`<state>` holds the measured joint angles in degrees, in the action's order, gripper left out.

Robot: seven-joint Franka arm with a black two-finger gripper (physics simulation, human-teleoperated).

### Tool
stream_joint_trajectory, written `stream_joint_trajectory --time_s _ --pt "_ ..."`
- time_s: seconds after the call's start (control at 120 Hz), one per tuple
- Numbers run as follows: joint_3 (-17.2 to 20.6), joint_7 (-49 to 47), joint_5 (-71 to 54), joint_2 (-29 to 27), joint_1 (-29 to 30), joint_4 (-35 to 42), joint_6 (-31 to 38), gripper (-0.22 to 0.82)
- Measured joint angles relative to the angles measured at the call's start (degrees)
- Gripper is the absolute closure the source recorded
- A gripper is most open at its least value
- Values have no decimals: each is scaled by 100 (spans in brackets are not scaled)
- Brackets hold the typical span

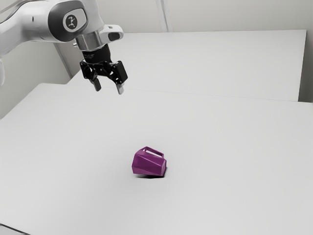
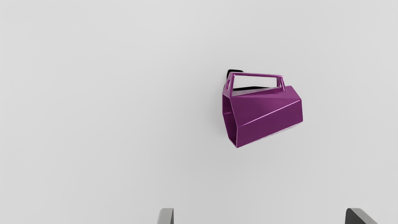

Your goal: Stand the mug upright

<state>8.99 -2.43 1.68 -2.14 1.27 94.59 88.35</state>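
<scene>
My gripper (image 1: 108, 89) hangs high above the table, toward the exterior view's upper left, well away from the purple mug (image 1: 149, 163). The faceted mug lies on its side on the table, its handle slanting upward and its closed base facing the exterior view's right. In the wrist view the gripper (image 2: 259, 214) has its fingers wide apart with nothing between them. The mug (image 2: 264, 115) lies ahead of the fingertips in that view, showing its hollow mouth at one end and its handle along one side.
The mug rests on a broad white table (image 1: 220, 196). Behind it stands another white surface (image 1: 220, 63), with pale walls around. A thin dark line (image 1: 13, 229) crosses the exterior view's lower left corner.
</scene>
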Motion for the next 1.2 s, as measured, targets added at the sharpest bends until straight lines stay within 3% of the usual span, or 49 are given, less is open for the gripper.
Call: stream_joint_trajectory --time_s 0.233,0.458,1.2 --pt "-2 -7 7 40 17 8 10 0" --pt "-40 -10 79 31 38 541 251 0" --pt "-182 440 1428 -215 289 2763 2151 0"
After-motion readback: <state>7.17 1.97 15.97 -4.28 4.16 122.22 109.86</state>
